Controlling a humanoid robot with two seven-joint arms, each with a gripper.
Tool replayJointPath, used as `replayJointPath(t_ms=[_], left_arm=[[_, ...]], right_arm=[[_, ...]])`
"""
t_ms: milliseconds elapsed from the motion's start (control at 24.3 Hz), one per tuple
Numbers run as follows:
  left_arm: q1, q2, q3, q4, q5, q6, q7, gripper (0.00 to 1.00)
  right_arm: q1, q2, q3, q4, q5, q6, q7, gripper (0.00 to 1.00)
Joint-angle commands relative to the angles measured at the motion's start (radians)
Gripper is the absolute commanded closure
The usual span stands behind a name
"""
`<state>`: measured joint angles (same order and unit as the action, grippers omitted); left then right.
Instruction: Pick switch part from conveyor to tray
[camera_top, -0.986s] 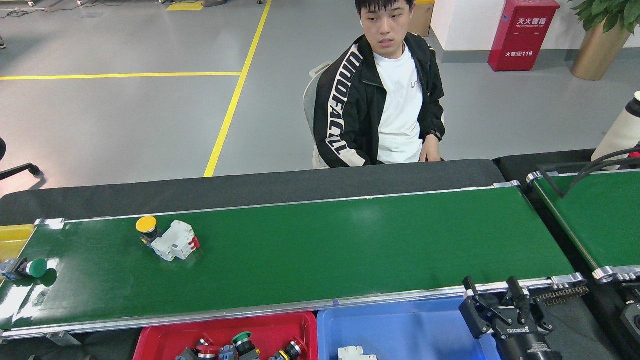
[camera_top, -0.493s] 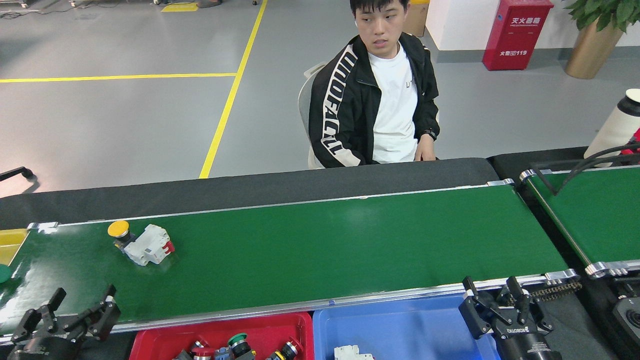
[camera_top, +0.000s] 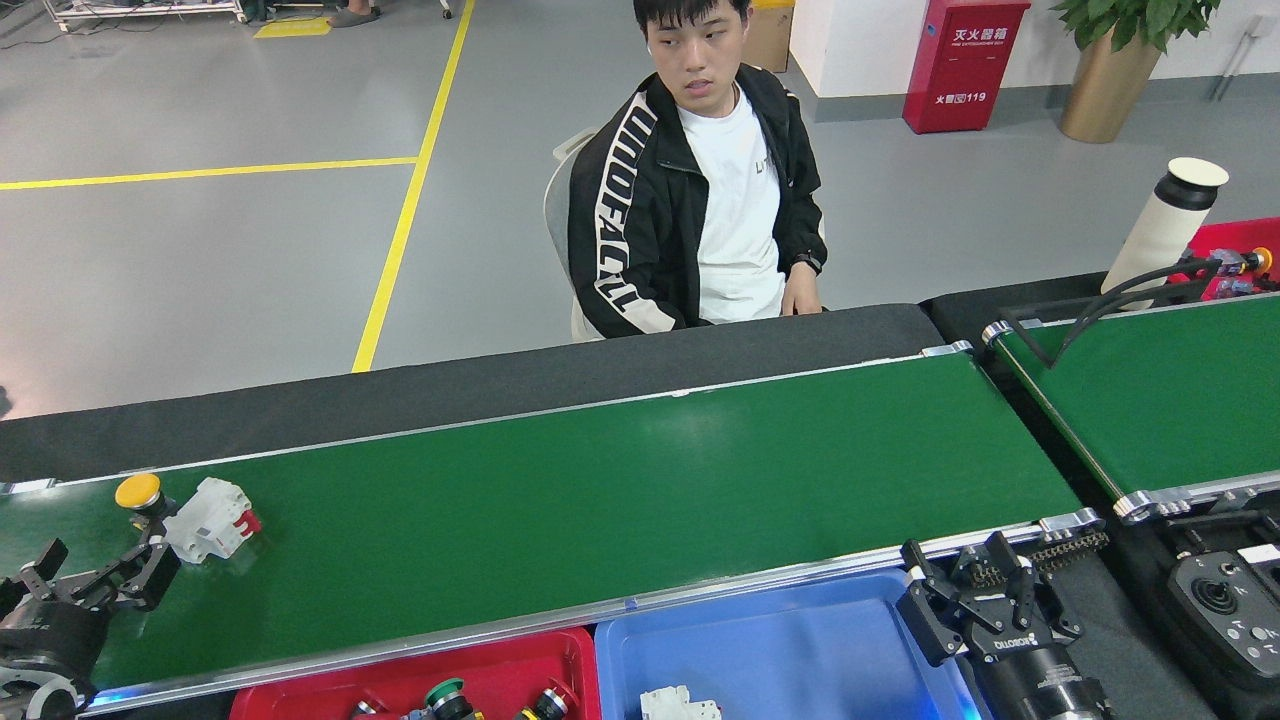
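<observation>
On the conveyor (camera_top: 620, 490), at its far left, lie two switch parts side by side: a yellow-capped push button (camera_top: 139, 493) and a white breaker with red levers (camera_top: 211, 519). My left gripper (camera_top: 95, 573) is open above the belt's left end, its nearer finger just below and left of the breaker, touching neither part. Over the right end of the blue tray (camera_top: 800, 650), near the belt's front rail, my right gripper (camera_top: 962, 590) is open and empty. A red tray (camera_top: 400, 685) sits left of the blue one.
The red tray holds several push buttons (camera_top: 445, 697); a white breaker (camera_top: 678, 705) lies in the blue tray. A person (camera_top: 700, 190) sits behind the conveyor. A second green belt (camera_top: 1170, 400) and a white bottle (camera_top: 1165, 225) stand at the right.
The view has swung rightwards, so everything slid left in frame. My left gripper moved level over the belt next to the breaker. The green button at the far left has gone out of view.
</observation>
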<state>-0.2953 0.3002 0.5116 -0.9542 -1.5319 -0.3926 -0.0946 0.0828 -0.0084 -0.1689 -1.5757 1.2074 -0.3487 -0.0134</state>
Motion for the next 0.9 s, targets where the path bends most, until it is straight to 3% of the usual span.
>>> replayJointPath(t_ms=[0, 246, 329, 370, 493, 575, 863], left_arm=[[-0.039, 0.017, -0.031, 0.031, -0.001, 0.018, 0.003, 0.0], [-0.185, 0.119, -0.097, 0.278, 0.006, 0.02, 0.004, 0.04], [-0.206, 0.149, -0.113, 0.33, 0.007, 0.009, 0.004, 0.24], [-0.209, 0.158, -0.124, 0.341, 0.009, 0.006, 0.004, 0.3], [-0.208, 0.172, -0.157, 0.35, 0.027, -0.014, 0.013, 0.69], [-0.208, 0.172, -0.159, 0.359, 0.033, -0.015, 0.013, 0.82], [-0.203, 0.177, -0.157, 0.354, 0.073, -0.017, 0.015, 0.88]], right_arm=[[-0.011, -0.01, 0.002, -0.007, -0.002, -0.006, 0.0, 0.01], [-0.011, -0.012, 0.005, -0.006, -0.002, -0.01, -0.002, 0.01], [-0.011, -0.01, 0.005, -0.004, -0.003, -0.035, -0.002, 0.01], [-0.011, -0.008, 0.005, -0.004, -0.002, -0.042, -0.002, 0.01], [-0.008, -0.01, 0.005, -0.004, -0.002, -0.047, -0.002, 0.01], [-0.008, -0.01, 0.005, -0.004, -0.002, -0.052, -0.002, 0.01], [-0.006, -0.01, 0.005, -0.004, -0.002, -0.053, -0.002, 0.01]])
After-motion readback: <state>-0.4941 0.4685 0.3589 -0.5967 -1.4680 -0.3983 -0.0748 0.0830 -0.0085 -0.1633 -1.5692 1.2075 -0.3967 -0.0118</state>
